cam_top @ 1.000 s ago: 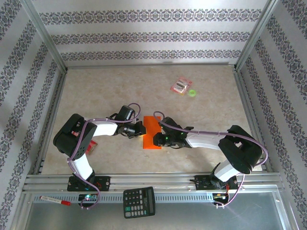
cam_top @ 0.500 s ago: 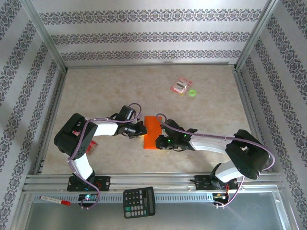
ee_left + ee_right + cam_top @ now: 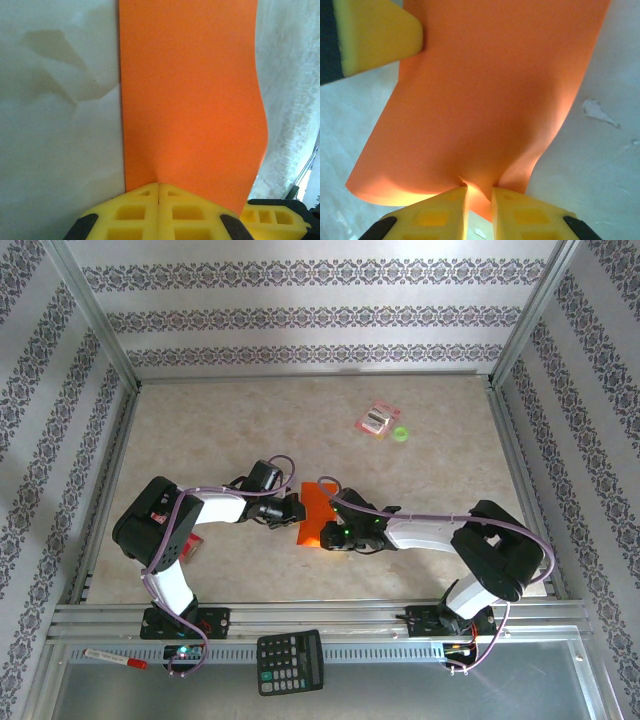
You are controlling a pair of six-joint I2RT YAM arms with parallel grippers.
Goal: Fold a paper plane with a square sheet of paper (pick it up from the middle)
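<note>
The square sheet of paper (image 3: 312,518) is bright orange and shows as a narrow folded strip between the two arms at mid-table. My left gripper (image 3: 297,510) is shut on its left edge; in the left wrist view the yellow fingertips (image 3: 159,184) meet on the sheet (image 3: 190,90), which runs away flat. My right gripper (image 3: 326,537) is partly open at the near edge. Its jaws (image 3: 479,192) straddle a bunched fold of the sheet (image 3: 495,90), which bows upward. The left gripper's finger (image 3: 375,35) touches the sheet's left edge. The paper plane is out of view.
A pink-red packet (image 3: 379,419) and a small green ring (image 3: 401,434) lie at the back right. A black calculator (image 3: 290,661) and a red pen (image 3: 115,658) rest on the metal shelf in front. Metal rails (image 3: 100,490) border the table.
The right gripper has moved slightly left and closed a little around the sheet's near edge, which now lifts and bows. The left gripper has held still, shut on the sheet.
</note>
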